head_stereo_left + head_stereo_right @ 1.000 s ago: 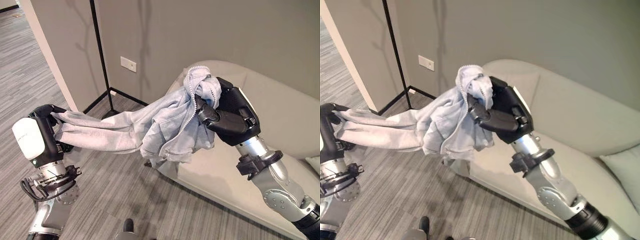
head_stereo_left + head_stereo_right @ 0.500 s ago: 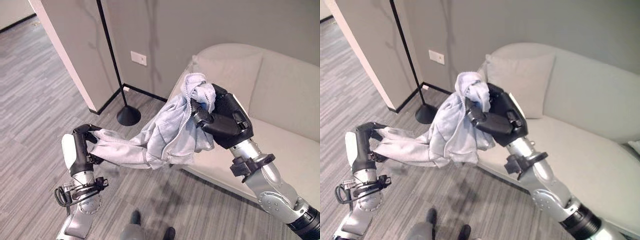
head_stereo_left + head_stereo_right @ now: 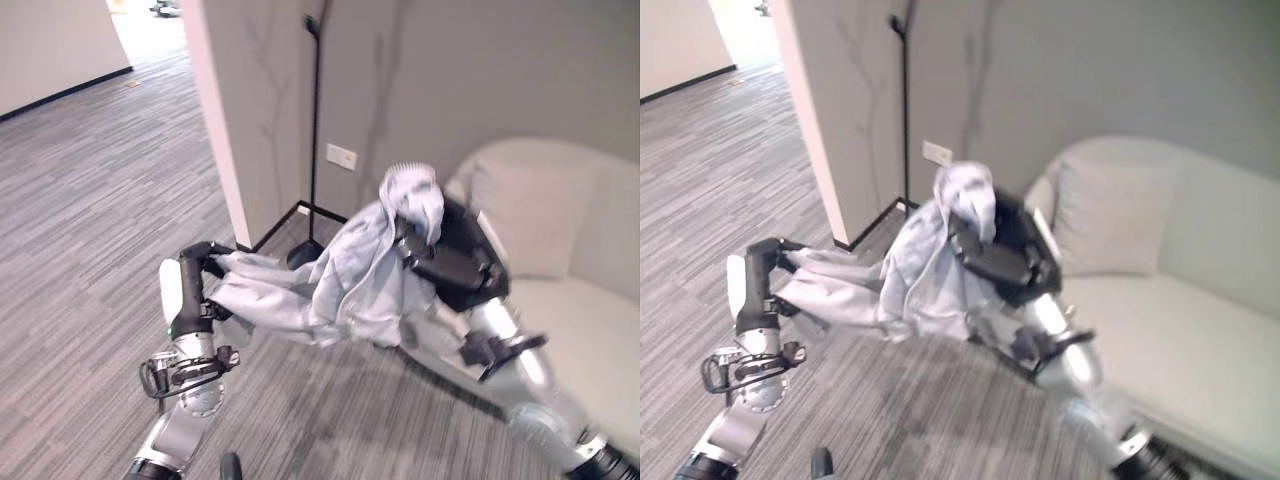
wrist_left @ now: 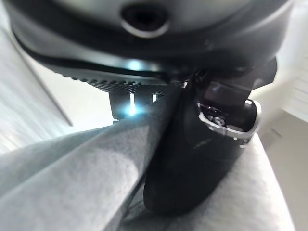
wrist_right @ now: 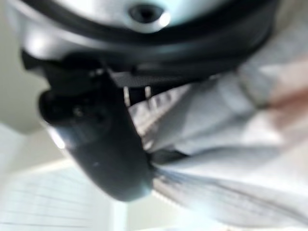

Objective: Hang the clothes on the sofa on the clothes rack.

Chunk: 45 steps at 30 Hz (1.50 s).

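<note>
A pale beige fabric sofa (image 3: 570, 300) stands to the right of a slim black metal clothes rack (image 3: 312, 130). A light grey zip-up jacket (image 3: 340, 285) stretches in the air between the right hand (image 3: 455, 262), curled tight around its bunched collar, and the left hand (image 3: 190, 285), clenched on its sleeve end.

one grey jacket (image 3: 340, 285), one sofa (image 3: 590, 330), one rack (image 3: 312, 130)

Pretty even indoor light, with a washed-out bright patch at the doorway (image 3: 150, 8) top left and soft branching shadows on the grey wall (image 3: 400, 80). Both eye views are smeared by motion blur, worst on the right arm (image 3: 1070, 370) and the sofa (image 3: 580, 300). The wrist views are mushy and out of focus up close, with the grey cloth (image 4: 72, 183) just a soft blur.
</note>
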Tool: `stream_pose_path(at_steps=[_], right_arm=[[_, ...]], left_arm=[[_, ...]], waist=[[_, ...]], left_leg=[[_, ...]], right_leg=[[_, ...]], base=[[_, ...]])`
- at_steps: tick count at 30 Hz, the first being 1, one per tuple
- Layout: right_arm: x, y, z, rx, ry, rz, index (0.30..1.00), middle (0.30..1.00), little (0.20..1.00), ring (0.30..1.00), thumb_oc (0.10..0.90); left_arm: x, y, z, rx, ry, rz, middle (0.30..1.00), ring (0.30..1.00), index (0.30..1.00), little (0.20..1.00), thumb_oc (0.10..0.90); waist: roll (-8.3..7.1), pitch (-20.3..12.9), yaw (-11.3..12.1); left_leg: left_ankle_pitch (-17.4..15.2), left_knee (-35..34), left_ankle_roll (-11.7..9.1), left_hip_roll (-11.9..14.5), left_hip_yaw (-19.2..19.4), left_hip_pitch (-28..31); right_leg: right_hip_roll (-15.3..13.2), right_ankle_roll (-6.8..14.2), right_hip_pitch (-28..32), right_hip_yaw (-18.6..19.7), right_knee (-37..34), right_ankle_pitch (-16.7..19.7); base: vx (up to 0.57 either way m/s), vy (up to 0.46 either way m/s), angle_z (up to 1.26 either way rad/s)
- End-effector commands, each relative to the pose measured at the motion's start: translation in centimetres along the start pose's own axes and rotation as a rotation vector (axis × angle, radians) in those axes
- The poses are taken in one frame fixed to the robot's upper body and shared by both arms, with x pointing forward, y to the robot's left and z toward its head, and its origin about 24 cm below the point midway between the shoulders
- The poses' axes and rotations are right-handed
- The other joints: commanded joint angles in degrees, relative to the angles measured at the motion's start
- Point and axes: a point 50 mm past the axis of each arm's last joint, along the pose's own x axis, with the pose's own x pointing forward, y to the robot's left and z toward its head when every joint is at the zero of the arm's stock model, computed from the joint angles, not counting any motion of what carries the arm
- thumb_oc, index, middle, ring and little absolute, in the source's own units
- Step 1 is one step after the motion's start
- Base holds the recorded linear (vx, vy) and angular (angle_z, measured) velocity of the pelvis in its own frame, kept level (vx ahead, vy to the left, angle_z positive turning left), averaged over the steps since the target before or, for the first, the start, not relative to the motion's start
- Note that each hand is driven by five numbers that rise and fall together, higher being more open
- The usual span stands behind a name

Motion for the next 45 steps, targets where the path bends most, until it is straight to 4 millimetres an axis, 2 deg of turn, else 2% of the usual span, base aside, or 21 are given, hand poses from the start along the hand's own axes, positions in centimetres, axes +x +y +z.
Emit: stream_pose_path(at_steps=[1, 3, 4, 6, 7, 8, 10, 13, 14, 15, 19, 21, 23, 27, 30, 31, 33, 35, 37, 39, 45], right_arm=[[3.3, 2.2, 6.4, -0.134, -0.345, 0.158, 0.3, 0.3, 0.3, 0.3, 0.4], [3.5, 2.5, 6.3, -0.146, -0.366, 0.145, 0.3, 0.3, 0.3, 0.3, 0.4], [3.5, 2.5, 6.2, -0.146, -0.367, 0.14, 0.3, 0.3, 0.3, 0.3, 0.4], [3.1, 2.4, 6.2, -0.139, -0.374, 0.139, 0.3, 0.3, 0.3, 0.3, 0.4], [3.0, 2.4, 6.2, -0.139, -0.374, 0.138, 0.3, 0.3, 0.3, 0.3, 0.4], [2.9, 2.4, 6.7, -0.157, -0.387, 0.154, 0.3, 0.3, 0.3, 0.3, 0.4], [3.0, 2.3, 6.8, -0.16, -0.384, 0.157, 0.3, 0.3, 0.3, 0.3, 0.4], [2.9, 2.1, 6.5, -0.136, -0.384, 0.134, 0.3, 0.3, 0.3, 0.3, 0.4], [2.9, 2.0, 6.5, -0.137, -0.384, 0.134, 0.3, 0.3, 0.3, 0.3, 0.4], [2.6, 1.6, 6.5, -0.142, -0.387, 0.107, 0.3, 0.3, 0.3, 0.3, 0.4], [2.1, 1.2, 6.4, -0.166, -0.392, 0.07, 0.3, 0.3, 0.3, 0.3, 0.4], [1.4, 0.8, 6.6, -0.19, -0.419, 0.026, 0.3, 0.3, 0.3, 0.3, 0.4], [1.4, 0.8, 6.7, -0.201, -0.429, 0.023, 0.3, 0.3, 0.3, 0.3, 0.4], [1.7, 0.9, 8.3, -0.287, -0.523, 0.012, 0.3, 0.3, 0.3, 0.3, 0.4], [2.0, 1.0, 8.6, -0.319, -0.547, -0.003, 0.3, 0.3, 0.3, 0.3, 0.4], [2.0, 1.4, 8.8, -0.335, -0.565, 0.003, 0.3, 0.3, 0.3, 0.3, 0.4], [2.0, 1.5, 8.8, -0.335, -0.566, 0.002, 0.3, 0.3, 0.3, 0.3, 0.4], [2.0, 1.9, 9.5, -0.377, -0.604, 0.032, 0.3, 0.3, 0.3, 0.3, 0.4], [2.2, 1.8, 9.6, -0.414, -0.614, 0.01, 0.3, 0.3, 0.3, 0.3, 0.4], [2.9, 1.5, 9.7, -0.533, -0.66, -0.071, 0.3, 0.3, 0.3, 0.3, 0.4], [2.9, 2.3, 10.0, -0.749, -0.789, -0.172, 0.3, 0.3, 0.3, 0.3, 0.4]], left_arm=[[2.1, 1.0, 4.9, -0.101, -0.263, 0.049, 0.3, 0.3, 0.3, 0.3, 0.4], [2.4, 1.4, 5.1, -0.077, -0.278, 0.059, 0.3, 0.3, 0.3, 0.3, 0.4], [2.4, 1.5, 5.2, -0.082, -0.279, 0.065, 0.3, 0.3, 0.3, 0.3, 0.4], [2.2, 1.4, 5.2, -0.078, -0.283, 0.051, 0.3, 0.3, 0.3, 0.3, 0.4], [2.2, 1.3, 5.2, -0.078, -0.283, 0.05, 0.3, 0.3, 0.3, 0.3, 0.4], [2.0, 1.2, 5.3, -0.065, -0.29, 0.027, 0.3, 0.3, 0.3, 0.3, 0.4], [2.1, 1.4, 5.3, -0.073, -0.278, 0.035, 0.3, 0.3, 0.3, 0.3, 0.4], [2.1, 1.0, 5.1, -0.11, -0.244, 0.042, 0.3, 0.3, 0.3, 0.3, 0.4], [2.1, 1.0, 5.1, -0.111, -0.244, 0.041, 0.3, 0.3, 0.3, 0.3, 0.4], [2.1, 0.1, 5.0, -0.141, -0.227, 0.031, 0.3, 0.3, 0.3, 0.3, 0.4], [2.1, -1.0, 5.5, -0.164, -0.235, -0.008, 0.3, 0.3, 0.3, 0.3, 0.4], [1.4, -1.3, 5.1, -0.164, -0.215, -0.008, 0.3, 0.3, 0.3, 0.3, 0.4], [1.3, -1.3, 5.0, -0.172, -0.203, -0.001, 0.3, 0.3, 0.3, 0.3, 0.4], [1.9, -1.3, 5.9, -0.208, -0.253, 0.018, 0.3, 0.3, 0.3, 0.3, 0.4], [2.0, -1.1, 6.1, -0.184, -0.278, 0.015, 0.3, 0.3, 0.3, 0.3, 0.4], [2.1, -1.0, 6.5, -0.185, -0.299, 0.018, 0.3, 0.3, 0.3, 0.3, 0.4], [2.1, -1.0, 6.5, -0.184, -0.299, 0.018, 0.3, 0.3, 0.3, 0.3, 0.4], [2.4, -0.9, 6.9, -0.151, -0.339, 0.035, 0.3, 0.3, 0.3, 0.3, 0.4], [2.9, -0.4, 7.1, -0.117, -0.365, 0.07, 0.3, 0.3, 0.3, 0.3, 0.4], [3.9, 0.4, 7.6, -0.078, -0.412, 0.142, 0.3, 0.3, 0.3, 0.3, 0.4], [5.1, -0.2, 9.0, 0.011, -0.532, 0.184, 0.3, 0.3, 0.3, 0.3, 0.4]], waist=[[0.93, -2.1, -0.6], [0.43, -1.6, -0.7], [0.4, -1.6, -0.8], [0.31, -1.8, -1.8], [0.32, -1.8, -1.7], [0.39, -1.8, -2.8], [0.51, -1.4, -3.3], [-0.75, -0.4, -4.8], [-0.67, -0.3, -4.8], [-1.35, 0.1, -6.3], [-1.53, 0.0, -7.9], [-1.73, -3.1, -8.9], [-1.29, -4.1, -9.0], [-1.15, -2.9, -8.5], [-2.01, -1.9, -8.0], [-1.99, -1.1, -7.2], [-2.24, -1.2, -7.1], [-1.73, -1.3, -6.5], [-0.99, -1.4, -5.6], [0.73, -1.4, -4.0], [1.71, -4.0, -4.6]], left_leg=[[-0.3, -6.6, 2.6, -1.7, -2.9, 2.9], [-1.3, -7.9, 4.9, -5.1, -1.8, 4.9], [-1.8, -8.5, 5.7, -6.2, -1.0, 5.8], [-2.6, -10.6, 7.0, -8.0, -0.9, 8.5], [-2.6, -10.7, 6.9, -8.0, -0.8, 8.7], [-3.2, -12.0, 7.6, -9.0, -0.7, 10.6], [-4.1, -12.7, 7.6, -9.5, -0.1, 12.3], [-5.9, -13.0, 7.7, -11.3, -1.1, 15.1], [-5.9, -13.0, 7.6, -11.2, -1.1, 15.2], [-7.5, -13.3, 7.8, -12.2, -2.3, 17.1], [-9.8, -12.9, 7.7, -12.4, -4.3, 19.3], [-14.2, -10.8, 7.3, -11.5, -4.9, 23.7], [-14.9, -9.2, 6.9, -10.8, -4.9, 23.9], [-3.5, 19.4, 3.5, -5.6, -4.8, 11.7], [-1.8, 27.7, 4.3, -4.0, -3.4, 7.6], [-3.7, 27.0, 4.9, -2.3, -0.9, 3.6], [-3.4, 26.7, 5.1, -2.6, -0.6, 3.6], [-6.8, 13.9, 5.4, -4.5, -0.3, 2.3], [-3.6, 2.3, 4.8, -7.2, -3.0, 1.9], [1.8, -7.3, 3.1, -8.8, -9.5, 0.1], [2.9, -10.4, 3.4, -9.4, -10.2, 2.9]], right_leg=[[-3.1, 3.2, -0.2, 1.6, 9.1, -4.4], [-6.0, 3.2, -2.9, 1.3, 13.7, 1.5], [-6.6, 3.1, -3.1, 0.1, 14.9, 1.4], [-2.7, 1.4, -4.9, 1.3, 17.2, -1.8], [-2.7, 1.4, -5.0, 1.5, 17.4, -2.0], [3.4, 0.3, -7.3, 3.0, 17.5, -6.3], [9.1, -1.0, -9.5, 1.9, 15.5, -10.8], [15.8, -1.2, -13.0, 3.3, 9.5, -10.2], [15.9, -1.2, -12.9, 3.3, 9.4, -10.2], [18.5, -0.8, -15.5, 6.3, 4.8, -8.0], [17.7, 0.6, -18.0, 7.9, 0.9, -4.4], [19.3, -1.6, -14.3, 8.5, 2.1, -6.1], [19.8, -2.0, -13.4, 8.6, 2.0, -6.6], [21.7, -5.7, -7.1, 9.0, -2.1, -7.7], [21.6, -6.9, -5.0, 9.1, -3.5, -8.6], [20.7, -6.9, -2.0, 10.5, -4.7, -9.6], [20.4, -6.8, -2.1, 10.6, -4.7, -9.4], [19.3, -5.0, -0.4, 12.3, -6.4, -9.6], [19.3, -4.3, 0.7, 13.7, -7.5, -10.1], [20.2, -4.1, 3.0, 15.2, -7.9, -11.6], [19.3, -3.4, 5.7, 16.2, -6.6, -14.1]], base=[[0.12, 0.425, 0.25], [0.12, 0.429, 0.1], [0.18, 0.445, -0.08], [0.18, 0.338, -0.1], [0.21, 0.294, -0.1], [0.2, 0.236, 0.04], [0.22, 0.197, -0.02], [0.18, 0.076, -0.06], [0.28, 0.072, -0.07], [0.2, 0.044, 0.08], [0.32, 0.001, 0.46], [0.61, -0.074, 0.73], [0.45, -0.094, 0.47], [0.21, -0.179, -0.03], [0.15, -0.099, -0.26], [0.15, 0.025, -0.47], [0.15, 0.061, -0.33], [0.23, 0.204, -0.37], [0.2, 0.191, -0.38], [0.27, 0.169, -0.64], [0.24, 0.136, -0.43]])
